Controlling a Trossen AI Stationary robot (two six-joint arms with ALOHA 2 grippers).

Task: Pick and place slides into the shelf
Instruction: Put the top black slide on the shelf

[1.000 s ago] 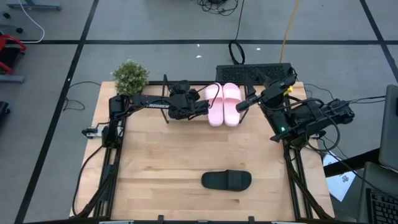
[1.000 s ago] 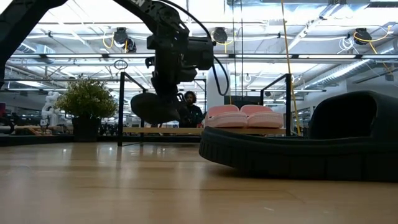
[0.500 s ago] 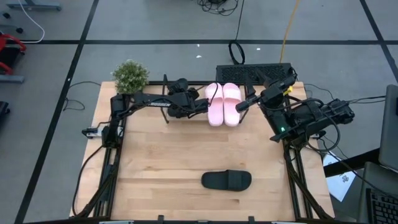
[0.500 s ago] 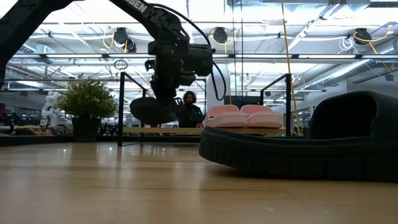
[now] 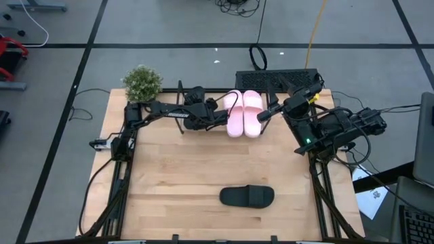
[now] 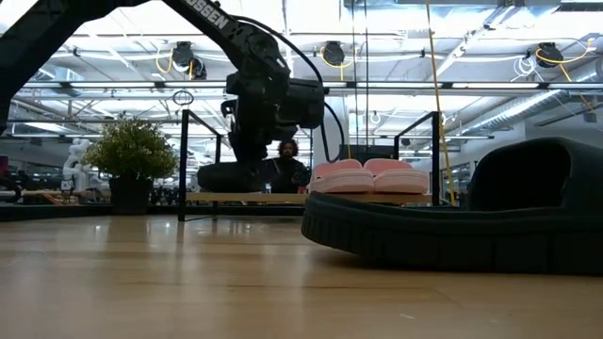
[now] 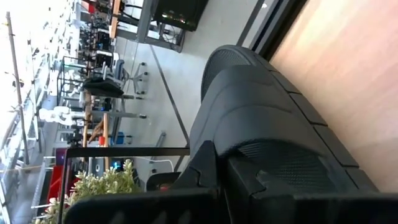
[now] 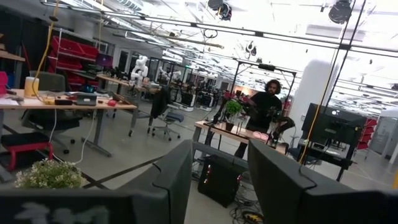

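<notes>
**Over the shelf: left arm holds a black slide beside the pink pair**

At the far edge of the table, the left arm reaches sideways across the shelf [image 5: 182, 108], its links stretched nearly flat from the base by the potted plant [image 5: 142, 83]. The left gripper [image 5: 215, 116] is clamped tight on a black slide [image 6: 231, 176], which the low view shows hanging level, just above the shelf's wooden board or touching it; which of the two cannot be told. In the left wrist view the same slide [image 7: 261, 124] fills the frame beyond the fingers. Just beside it on the shelf lie the two pink slides [image 5: 243, 112], side by side and touching.

The right arm waits folded at the table's right rear corner, and the right gripper [image 5: 267, 112] points out over the table's rear edge into the room with its fingers [image 8: 168, 180] spread apart and nothing between them.

A second black slide [image 5: 247, 196] lies sideways on the tabletop near the front edge, well apart from the shelf. Beyond the table a person [image 6: 286, 168] stands in the room.
</notes>
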